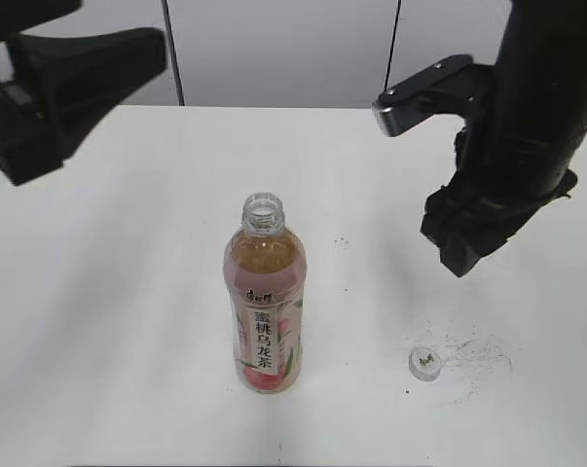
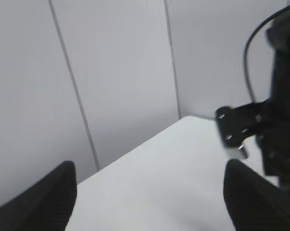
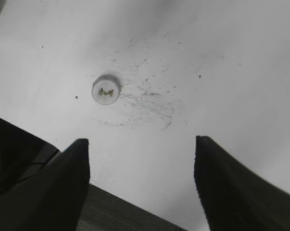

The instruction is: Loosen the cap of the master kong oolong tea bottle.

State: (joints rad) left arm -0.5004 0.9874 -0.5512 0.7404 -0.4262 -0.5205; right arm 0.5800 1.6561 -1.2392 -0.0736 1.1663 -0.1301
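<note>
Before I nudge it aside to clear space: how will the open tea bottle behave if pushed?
The bottle is tall and slim, so a high push would likely tip it. Its cap lies off on the table, so tea could spill.

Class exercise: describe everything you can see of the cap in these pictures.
The cap is a small round whitish piece, plastic by its look, with a small dark mark on top. It is off the bottle, whose neck stands open, and lies flat on the white table to the bottle's right, beside faint dark scuffs. Nothing touches it but the table.
</note>
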